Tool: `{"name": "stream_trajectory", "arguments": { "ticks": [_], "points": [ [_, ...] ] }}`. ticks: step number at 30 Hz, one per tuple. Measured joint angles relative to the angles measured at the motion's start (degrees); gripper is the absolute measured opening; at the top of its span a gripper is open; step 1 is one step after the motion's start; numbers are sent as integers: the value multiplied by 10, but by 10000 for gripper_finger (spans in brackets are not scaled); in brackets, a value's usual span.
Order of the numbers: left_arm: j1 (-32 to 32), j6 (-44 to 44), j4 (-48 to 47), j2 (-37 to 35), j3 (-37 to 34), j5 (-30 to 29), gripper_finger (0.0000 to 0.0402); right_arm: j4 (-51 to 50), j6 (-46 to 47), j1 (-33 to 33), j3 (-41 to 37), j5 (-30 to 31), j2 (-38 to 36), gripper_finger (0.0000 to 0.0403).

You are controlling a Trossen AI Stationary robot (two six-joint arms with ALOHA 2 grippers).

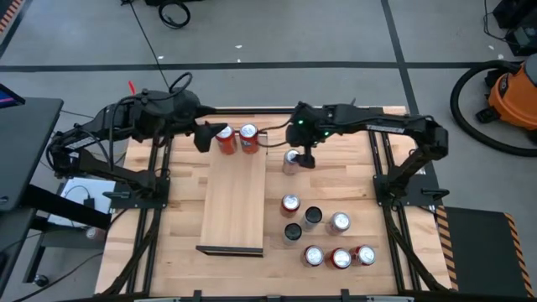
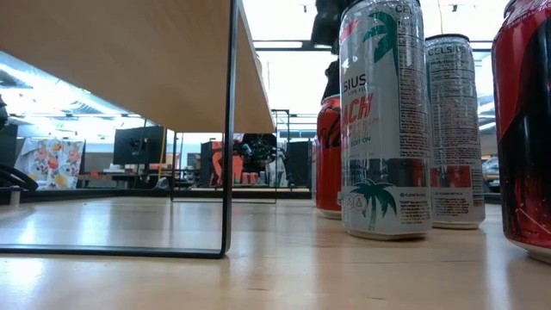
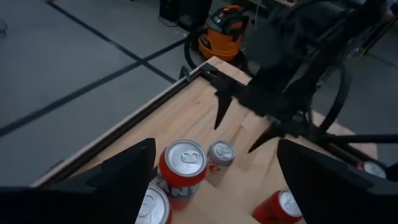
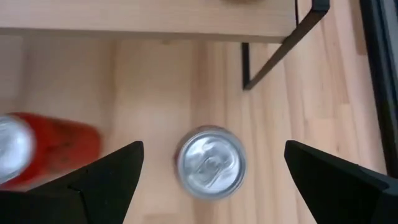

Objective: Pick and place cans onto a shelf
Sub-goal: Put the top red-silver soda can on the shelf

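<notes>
- My right claw [image 1: 307,159] hangs wide open above a silver can [image 1: 290,162] that stands on the worktop [image 1: 336,168] just off the shelf's [image 1: 235,201] far right corner.
- Through the right wrist camera the can [image 4: 210,163] sits between my two fingers [image 4: 106,180], its round top facing straight up at me.
- So its long axis is upright, and the can lies almost directly below the claw; a straight drop looks like the next move.
- The right arm is clearly the nearer one for this pick.
- My left claw [image 1: 201,136] waits open over the shelf's far end, just beside the two red cans [image 1: 237,139] already standing there.
- Seven more cans [image 1: 323,235] wait on the worktop to the right of the shelf, nearer the front.
- One risk I see: a red can [image 4: 43,149] stands a short way to the front of my target.
</notes>
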Motion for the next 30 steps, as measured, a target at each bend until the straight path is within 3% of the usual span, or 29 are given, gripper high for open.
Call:
{"name": "stream_trajectory", "arguments": {
  "ticks": [13, 23, 30],
  "points": [
    [2, -2, -59, 1, 0, -1, 348, -10, 34, -4, 0, -4, 72, 400],
    [3, -56, -62, -1, 0, -19, 348, -25, -19, -18, -1, -19, 112, 398],
    [3, -88, -79, -1, 0, -19, 348, -26, -38, -44, -1, -41, 112, 349]
  ]
}}
